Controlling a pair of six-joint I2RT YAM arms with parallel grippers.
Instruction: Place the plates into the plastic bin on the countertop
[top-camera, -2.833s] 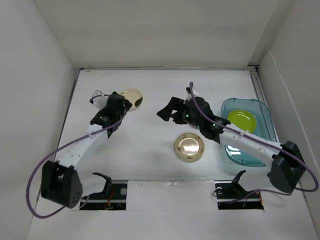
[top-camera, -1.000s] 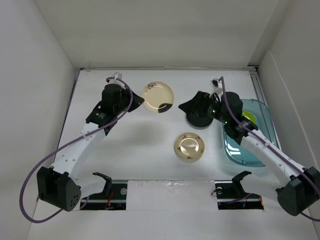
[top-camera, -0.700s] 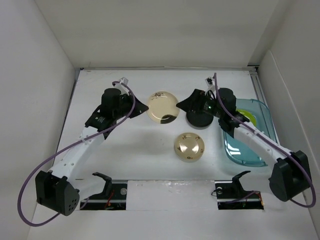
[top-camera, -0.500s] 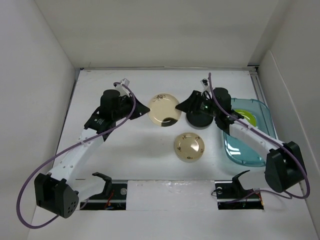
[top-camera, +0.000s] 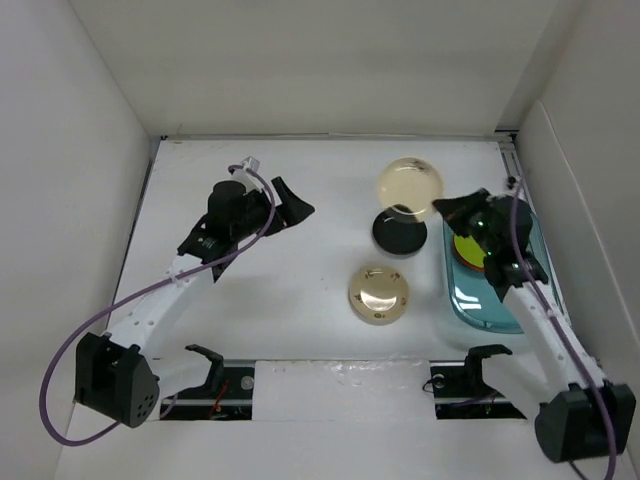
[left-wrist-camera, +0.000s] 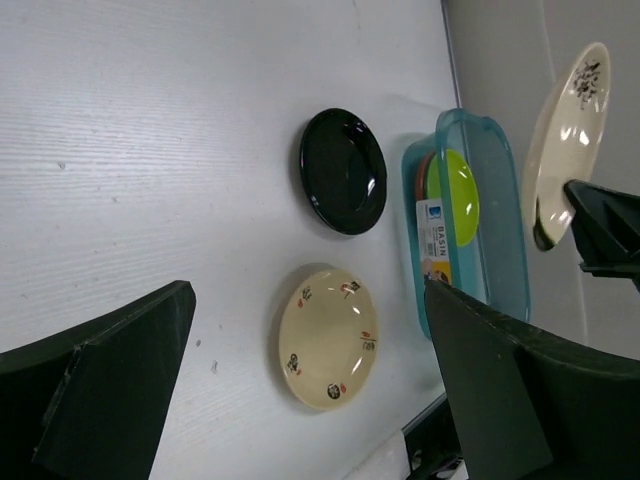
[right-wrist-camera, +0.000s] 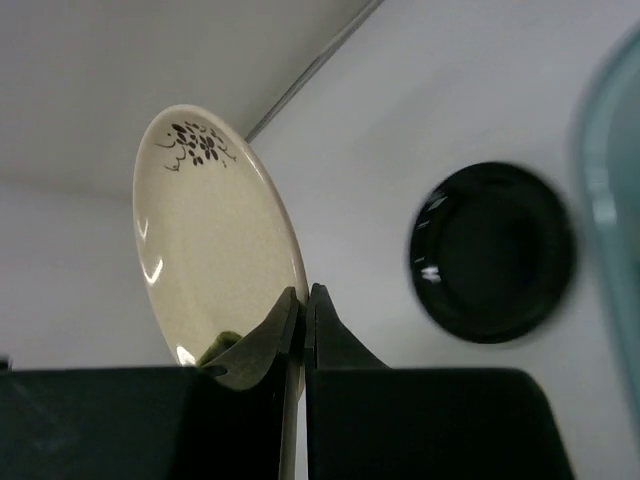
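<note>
Right fingers (right-wrist-camera: 335, 345) were pressed together on the rim of the cream plate (right-wrist-camera: 215, 240), pinching it by a thin edge only. The plate was held nearly flat in the air, clear of the bench (top-camera: 300, 290). Left fingers (left-wrist-camera: 110, 380) were spread wide and held nothing, well apart at 9 o'clock of the black plate (top-camera: 400, 233).

In the top view the cream plate hung at 12 o'clock of the black plate. The bin (top-camera: 530, 250) lay at 3 o'clock of the black plate, and the gold plate (top-camera: 378, 293) at 6 o'clock. A lime plate (left-wrist-camera: 458, 195) already lay in the bin.

Likely hazards, as judged from this pose:
- Slip. The grip took a small bite of a smooth rim, and most of the plate's weight hung to one side of it. A quick swing toward 3 o'clock could have let the plate pivot or slide out, dropping it onto the black plate or the bench.
- Rim strike. A plate carried nearly flat reaches far out to the side, so too low a path could have knocked it on the near wall of the bin and shoved the bin.
- Bad landing. Released while a little tilted, the plate might have come to rest leaning on the bin wall or on the lime plate rather than flat, taking room needed for the black and gold plates.
</note>
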